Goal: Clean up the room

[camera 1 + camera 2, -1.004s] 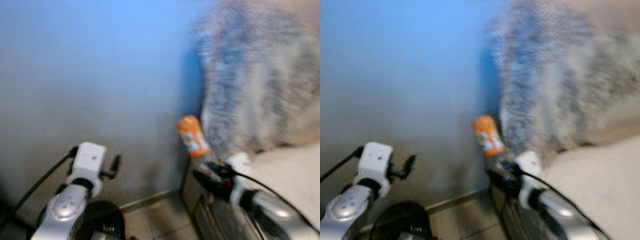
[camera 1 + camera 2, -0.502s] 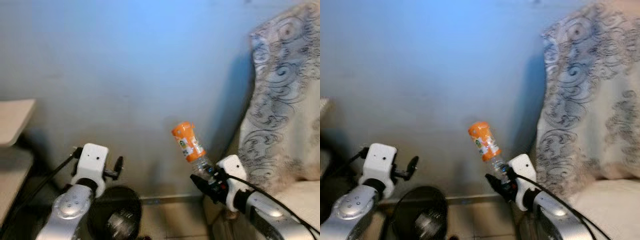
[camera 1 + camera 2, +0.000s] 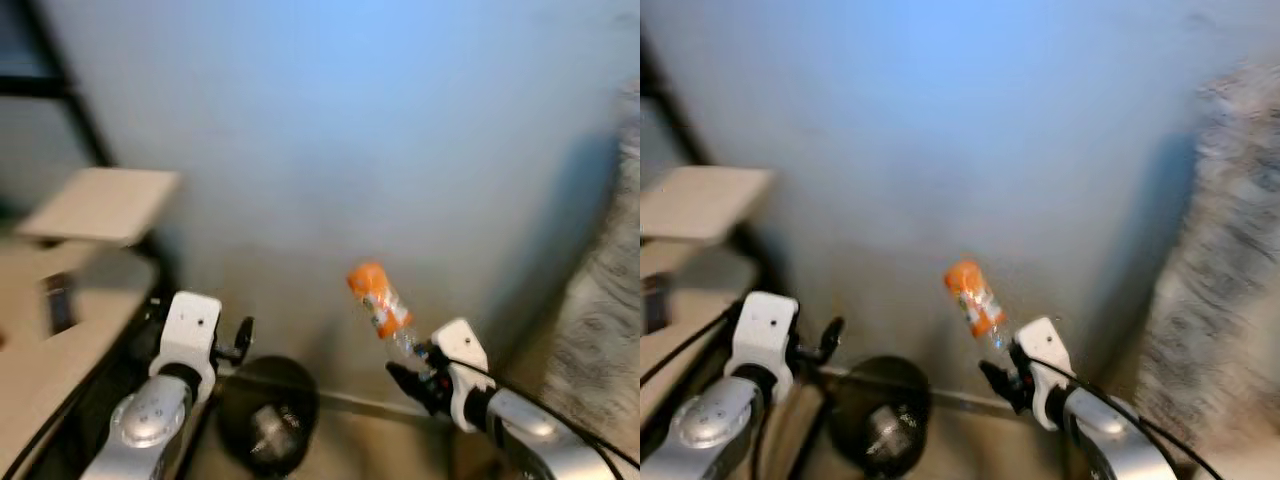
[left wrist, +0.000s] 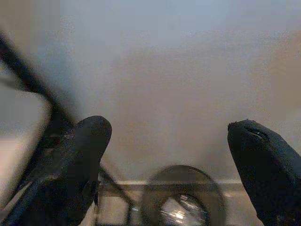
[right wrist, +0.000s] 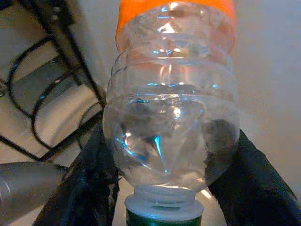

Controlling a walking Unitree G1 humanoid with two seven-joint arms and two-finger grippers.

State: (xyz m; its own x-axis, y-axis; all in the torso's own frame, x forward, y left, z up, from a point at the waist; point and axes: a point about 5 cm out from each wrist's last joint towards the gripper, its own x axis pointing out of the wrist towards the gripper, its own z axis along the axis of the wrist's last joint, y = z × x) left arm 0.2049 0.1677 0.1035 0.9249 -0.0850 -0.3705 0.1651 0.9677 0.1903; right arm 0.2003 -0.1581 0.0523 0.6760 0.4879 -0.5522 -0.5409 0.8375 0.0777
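A clear plastic bottle point(image 3: 378, 307) with an orange label is held neck-down, its base pointing up toward the blue-grey wall. My right gripper point(image 3: 408, 366) is shut on the bottle's lower part; close up, the bottle point(image 5: 171, 117) sits between both black fingers point(image 5: 91, 188). Low at the foot of the wall stands a round black bin point(image 3: 268, 414) with something shiny inside. My left gripper point(image 4: 171, 160) is open with nothing between its fingers point(image 4: 80, 160), raised above and to the left of the bin point(image 4: 181, 200).
A beige desk or shelf point(image 3: 95, 205) with a black metal frame point(image 3: 60, 90) stands at the left. A grey patterned fabric point(image 3: 600, 330) hangs at the right edge. The floor meets the wall at a skirting line point(image 3: 370, 402).
The camera has swung left: the patterned fabric has slid to the right edge and the desk has come into sight. The bin now lies nearer the middle. My right gripper keeps its hold but has moved lower.
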